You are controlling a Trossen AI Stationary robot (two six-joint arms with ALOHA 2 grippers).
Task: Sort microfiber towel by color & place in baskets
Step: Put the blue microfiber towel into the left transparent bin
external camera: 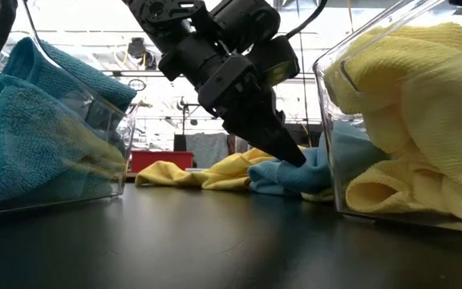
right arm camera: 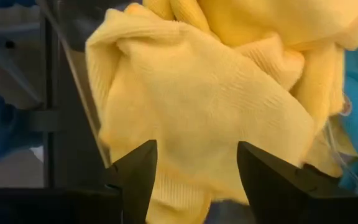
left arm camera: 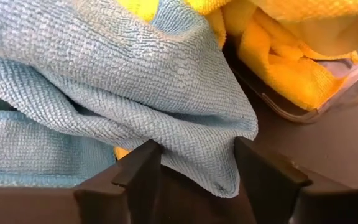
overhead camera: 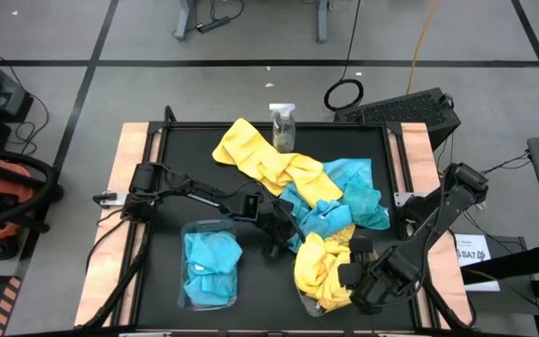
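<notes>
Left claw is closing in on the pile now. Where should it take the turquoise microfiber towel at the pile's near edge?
Pinch the loose hanging corner of the turquoise microfiber towel, coming from the left tub's side as the left claw now points. That corner sticks out free of the yellow cloths, between the fingers, so it likely lifts alone.

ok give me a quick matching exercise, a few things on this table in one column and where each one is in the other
Things:
1. spray bottle
2. left gripper
3. left basket
4. right basket

Places:
A. holds yellow towels
B. at the far edge of the table
C. holds blue towels
D. at a blue towel in the middle pile

Pairs: 1-B, 2-D, 3-C, 4-A
</notes>
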